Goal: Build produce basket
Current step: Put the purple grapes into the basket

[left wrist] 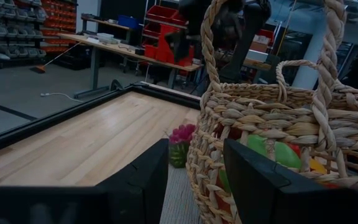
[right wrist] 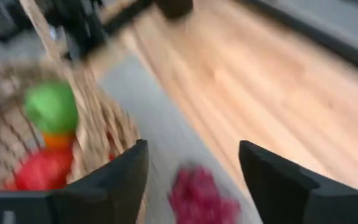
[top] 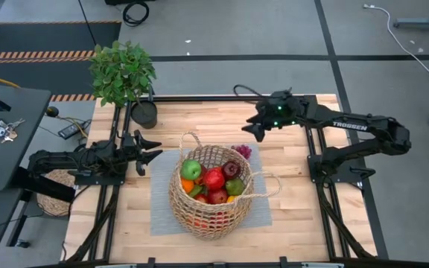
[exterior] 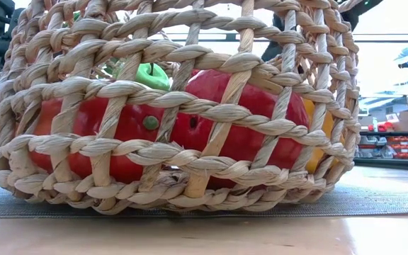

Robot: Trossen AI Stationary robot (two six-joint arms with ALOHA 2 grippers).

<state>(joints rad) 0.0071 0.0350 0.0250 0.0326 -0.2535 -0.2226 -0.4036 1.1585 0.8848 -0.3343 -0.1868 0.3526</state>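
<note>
**Last piece still outside the basket, right arm closing in**

From my seat, the large round tan open-weave wicker basket (top: 211,195) sits at the table's centre on a grey mat (top: 162,210), already heaped with round red, green and orange produce (top: 214,180). Just off its rim at about one o'clock lies a small magenta clustered piece (top: 242,151), resting on the mat and touching nothing I can make out.

My right gripper (top: 259,128) hovers near that piece, farther out at one o'clock, fingers parted with nothing between them. My left gripper (top: 153,152) waits at nine o'clock of the basket; its fingers look apart in its wrist view, and I judge it partly open and empty.

My worries: the magenta piece lies so close to the wicker wall that a descending finger could catch the weave or the thin loop handle (top: 192,138) and drag the basket. The heap is also high; dropping another piece on top could roll a fruit out.
</note>
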